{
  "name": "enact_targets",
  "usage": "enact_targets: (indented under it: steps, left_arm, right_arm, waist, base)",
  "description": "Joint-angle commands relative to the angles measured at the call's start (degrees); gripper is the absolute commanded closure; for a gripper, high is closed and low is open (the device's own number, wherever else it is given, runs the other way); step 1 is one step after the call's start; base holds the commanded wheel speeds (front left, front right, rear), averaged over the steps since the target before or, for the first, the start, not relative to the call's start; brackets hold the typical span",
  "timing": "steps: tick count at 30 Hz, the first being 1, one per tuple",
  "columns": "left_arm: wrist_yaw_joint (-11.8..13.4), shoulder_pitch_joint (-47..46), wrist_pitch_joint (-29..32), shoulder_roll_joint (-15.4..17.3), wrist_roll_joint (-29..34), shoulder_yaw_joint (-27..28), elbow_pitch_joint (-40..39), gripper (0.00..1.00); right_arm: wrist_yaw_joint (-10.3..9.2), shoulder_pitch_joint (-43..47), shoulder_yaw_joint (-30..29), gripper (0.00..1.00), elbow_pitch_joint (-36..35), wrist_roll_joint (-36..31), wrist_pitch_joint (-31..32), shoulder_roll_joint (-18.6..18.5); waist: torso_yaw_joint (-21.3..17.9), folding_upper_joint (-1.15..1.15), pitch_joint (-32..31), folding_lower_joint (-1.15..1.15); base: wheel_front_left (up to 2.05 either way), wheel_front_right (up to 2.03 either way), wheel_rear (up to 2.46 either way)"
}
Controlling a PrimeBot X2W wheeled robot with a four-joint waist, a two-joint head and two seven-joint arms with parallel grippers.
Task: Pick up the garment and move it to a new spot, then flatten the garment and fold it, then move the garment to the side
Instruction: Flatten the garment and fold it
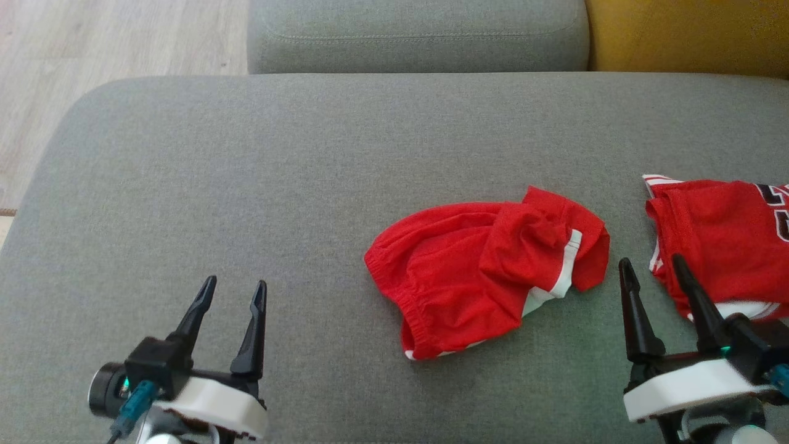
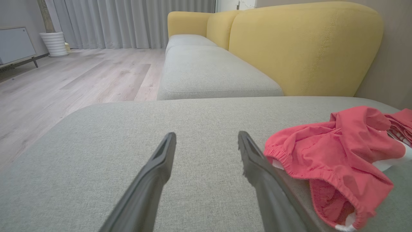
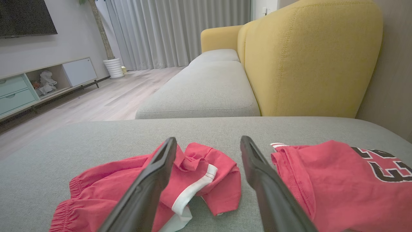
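**Red shorts bunched right of centre on the sofa seat, both grippers empty**

- Carrier: broad grey woven-fabric sofa seat [image 1: 246,172]. A mustard-yellow upholstered backrest [image 1: 678,31] stands beyond its far right corner, and pale wood plank floor [image 1: 92,49] lies past its far left corner.
- Task item: crumpled red fabric shorts with a gathered elastic waistband and white side stripe [image 1: 468,283]. The red shorts [image 2: 328,154] lie right of the seat's centre, about halfway between its near and far edges.
- Look of the shorts: not flat. The waistband curls along the left and near side, puckered and partly gaping. One leg is flipped over the body into a rumpled hump at the far right. A white band edged by a thin line runs diagonally under that fold, and a sliver of white trim peeks out at the near end. From the right wrist the fold and stripe [image 3: 199,180] sit between the two fingers.
- Neighbour: a red jersey with white edging and black lettering [image 1: 721,240] lies by the seat's right edge, apart from the shorts by a strip of bare grey.
- Left gripper [image 1: 237,283]: fingers spread, nothing between them, over bare fabric toward the near left, well apart from the shorts.
- Right gripper [image 1: 651,261]: fingers spread, nothing held, tips at the gap between shorts and jersey. Cannot tell its height above the seat.
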Motion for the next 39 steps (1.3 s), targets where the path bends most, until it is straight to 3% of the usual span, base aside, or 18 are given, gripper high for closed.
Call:
enact_targets:
  steps: [1,7,12,16,25,26,27,39]
  left_arm:
    - [0.4,-2.5,-0.1,0.9,-0.3,1.7,-2.3,0.0]
    - [-1.0,-4.1,0.4,0.2,-0.3,-0.6,-2.5,0.0]
    - [-6.5,-6.3,4.4,-2.5,-2.0,-7.6,-0.3,0.0]
    - [-9.3,-7.7,7.6,-4.4,-3.8,-13.1,3.6,0.0]
    - [-10.9,-11.5,8.3,-5.4,-10.1,-17.9,11.6,0.0]
    - [-11.0,-11.9,7.9,-5.4,-10.7,-18.2,12.0,0.56]
    - [-11.0,-12.3,7.4,-5.3,-11.3,-18.4,12.4,1.0]
    - [-11.1,-11.2,0.4,-2.8,-17.5,-16.0,7.2,1.0]
  right_arm:
    - [0.4,-1.5,1.1,0.0,-2.5,-0.1,0.0,-0.3]
    - [0.4,-2.2,1.3,0.0,-2.5,0.0,0.0,-0.3]
    - [0.4,-3.2,2.0,0.0,-2.4,0.3,0.1,-0.3]
    - [0.4,-4.2,2.9,0.0,-2.3,0.4,0.3,-0.3]
    - [0.4,-4.9,2.6,0.0,-1.8,0.8,0.1,-0.3]
    - [0.4,-4.9,2.5,0.0,-1.8,0.8,0.0,-0.3]
    - [0.4,-4.9,2.5,0.0,-1.7,0.9,0.0,-0.3]
    - [0.4,-4.6,1.5,0.0,-1.3,1.7,-0.2,-0.3]
  waist:
    - [0.0,0.0,0.1,0.0]
    - [0.0,0.0,1.0,0.0]
    - [-0.7,0.0,3.0,0.0]
    - [-2.2,0.0,4.9,0.0]
    - [-5.5,0.0,7.2,0.0]
    - [-5.7,0.0,7.3,0.0]
    - [-5.8,0.0,7.3,0.0]
    - [-3.9,0.0,7.3,0.0]
  base:
    - [0.0,0.0,0.0]
    - [0.0,0.0,0.0]
    - [0.0,0.0,0.0]
    - [0.0,0.0,0.0]
    - [0.0,0.0,0.0]
    - [0.0,0.0,0.0]
    - [0.0,0.0,0.0]
    - [0.0,0.0,0.0]
